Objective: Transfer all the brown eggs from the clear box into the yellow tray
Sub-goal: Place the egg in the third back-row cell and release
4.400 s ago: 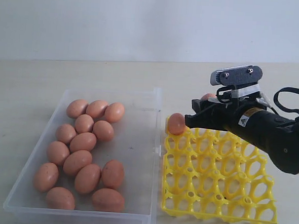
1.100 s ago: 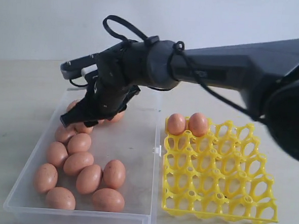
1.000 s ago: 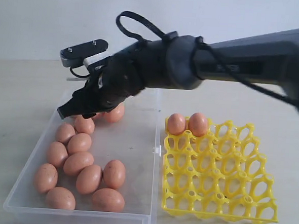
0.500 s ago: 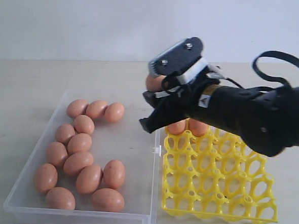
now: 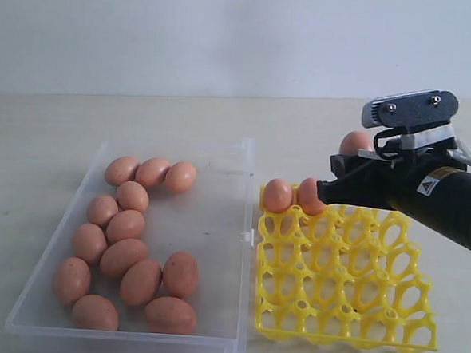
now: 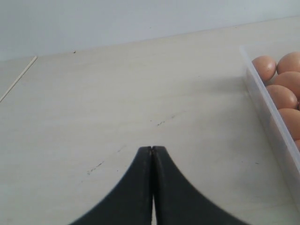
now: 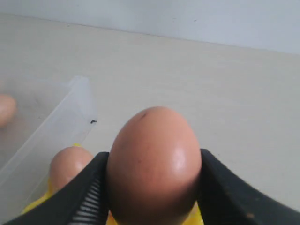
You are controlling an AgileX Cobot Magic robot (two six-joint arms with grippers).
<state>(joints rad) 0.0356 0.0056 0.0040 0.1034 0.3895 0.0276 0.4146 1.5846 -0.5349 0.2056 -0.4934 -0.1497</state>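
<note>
pale tabletop (image 5: pixel 63 118): right jaws grip a brown egg (image 7: pixel 153 164) over the yellow tray (image 5: pixel 342 271); left jaws closed.

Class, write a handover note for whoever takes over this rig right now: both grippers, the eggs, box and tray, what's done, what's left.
Left gripper: shut, empty, over the bare table beside the clear box.
Right gripper: shut on a brown egg, by the far row of the yellow tray.
Done: two eggs seated in that far row.
Left: place the held egg, then move the thirteen eggs in the box.
</note>
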